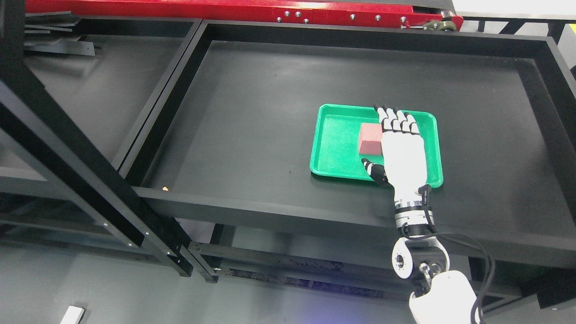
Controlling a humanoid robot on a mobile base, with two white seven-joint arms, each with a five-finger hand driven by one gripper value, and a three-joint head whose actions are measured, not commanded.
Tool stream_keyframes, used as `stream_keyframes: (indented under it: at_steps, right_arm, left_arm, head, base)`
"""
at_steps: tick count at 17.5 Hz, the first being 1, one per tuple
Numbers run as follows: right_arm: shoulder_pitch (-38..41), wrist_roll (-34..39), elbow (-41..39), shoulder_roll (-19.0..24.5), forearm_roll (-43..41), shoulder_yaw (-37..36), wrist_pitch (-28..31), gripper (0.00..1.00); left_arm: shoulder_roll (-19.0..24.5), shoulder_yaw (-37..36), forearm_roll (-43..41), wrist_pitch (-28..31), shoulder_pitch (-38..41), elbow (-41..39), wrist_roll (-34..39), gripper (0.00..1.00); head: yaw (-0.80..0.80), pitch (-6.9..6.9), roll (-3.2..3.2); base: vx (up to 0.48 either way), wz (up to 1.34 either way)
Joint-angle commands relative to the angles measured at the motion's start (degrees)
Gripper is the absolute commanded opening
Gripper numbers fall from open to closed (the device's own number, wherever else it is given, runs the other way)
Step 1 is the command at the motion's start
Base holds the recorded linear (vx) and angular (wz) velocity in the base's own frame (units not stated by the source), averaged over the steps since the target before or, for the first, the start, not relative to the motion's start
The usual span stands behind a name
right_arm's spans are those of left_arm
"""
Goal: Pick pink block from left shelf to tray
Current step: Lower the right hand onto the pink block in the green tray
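The block (371, 139) lies in the tray (335, 153), touching the right hand (398, 148), whose fingers (396, 121) are stretched flat, holding nothing. To finish well, lift straight up (thumb is near the block), then withdraw.

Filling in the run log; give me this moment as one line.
right hand: open, over tray | pink block: in green tray | left arm: unseen

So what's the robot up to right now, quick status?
Right hand open over green tray. Pink block sits in tray, beside the fingers. Left hand out of view. Nothing blocking.
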Motion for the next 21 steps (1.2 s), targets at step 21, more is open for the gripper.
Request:
stream_keyframes:
  at_steps: [21]
  right_arm:
    - [-4.36, 14.98, 7.71, -0.99, -7.87, -0.41, -1.05, 0.98]
  left_arm:
    - [1.0, 0.0, 0.0, 0.01, 1.14, -1.0, 0.0, 1.0]
  head:
    - [0.0, 0.0, 0.0]
  base:
    - [0.094, -0.04]
